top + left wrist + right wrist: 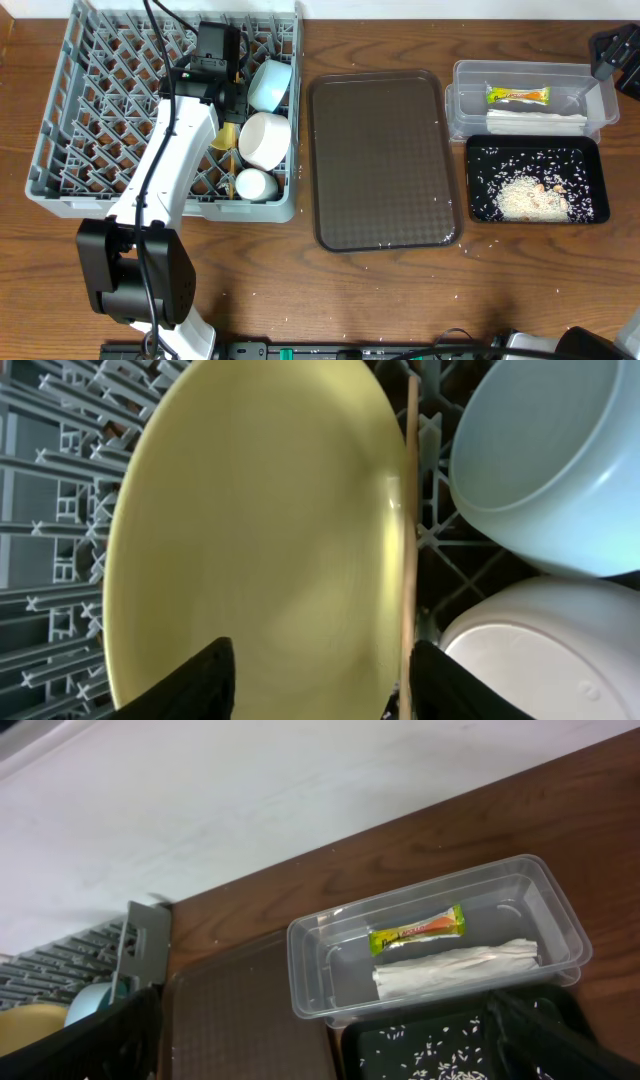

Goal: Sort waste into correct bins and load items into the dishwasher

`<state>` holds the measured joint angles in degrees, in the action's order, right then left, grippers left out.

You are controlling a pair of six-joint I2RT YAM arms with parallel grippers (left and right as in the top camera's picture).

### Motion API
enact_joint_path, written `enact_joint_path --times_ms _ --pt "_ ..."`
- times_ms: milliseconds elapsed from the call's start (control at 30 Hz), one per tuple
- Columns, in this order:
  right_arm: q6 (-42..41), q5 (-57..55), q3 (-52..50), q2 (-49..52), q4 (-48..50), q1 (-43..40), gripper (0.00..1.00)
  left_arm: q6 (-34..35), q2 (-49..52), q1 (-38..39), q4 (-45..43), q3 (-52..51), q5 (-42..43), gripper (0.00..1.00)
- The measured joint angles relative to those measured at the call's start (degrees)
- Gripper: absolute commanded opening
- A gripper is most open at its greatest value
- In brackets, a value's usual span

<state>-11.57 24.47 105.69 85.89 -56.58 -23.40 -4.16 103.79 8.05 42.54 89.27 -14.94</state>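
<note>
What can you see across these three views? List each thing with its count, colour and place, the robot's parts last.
table: one, brown wood, under everything
dish rack: one, grey, table's left
plate: one, yellow, on edge in the rack
light-blue bowl: one, rack's right side
white bowl: one, rack, next to the blue one
cup: one, white, rack
chopstick: one certain, wooden, along the plate's rim
serving tray: one, brown, middle
tub: one, clear, far right
wrapper: one, green-and-yellow, in the tub
folded paper: one, white, in the tub
black tray: one, beside the tub
rice: heap, white, in the black tray
left gripper: open, at the plate
right gripper: open, empty, far right
</note>
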Motion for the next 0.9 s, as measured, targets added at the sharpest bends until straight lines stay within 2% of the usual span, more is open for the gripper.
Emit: enact_joint_path --times_ms 233,433,467,500,667,900 --pt "0.0 0.0 0.0 0.0 0.0 0.0 0.99 8.0 -2.3 0.0 5.8 -0.1 1.2 0.58" --pt "0.0 0.0 0.0 0.0 0.0 0.0 0.99 13.1 -14.3 0.0 13.6 -0.2 6.3 0.6" --pt "0.0 0.0 0.0 0.0 0.0 0.0 0.99 13.4 -17.0 0.0 15.2 -0.2 7.3 0.74" --pt "0.0 0.0 0.0 0.0 0.0 0.0 0.99 13.4 -19.8 0.0 17.0 -0.2 8.2 0.84" --pt "0.0 0.0 0.0 0.0 0.0 0.0 0.99 14.8 -30.5 0.0 24.5 -0.2 10.6 0.85" --pt "0.0 0.0 0.0 0.0 0.0 0.0 0.99 14.9 -39.1 0.0 25.6 -0.2 11.5 0.91"
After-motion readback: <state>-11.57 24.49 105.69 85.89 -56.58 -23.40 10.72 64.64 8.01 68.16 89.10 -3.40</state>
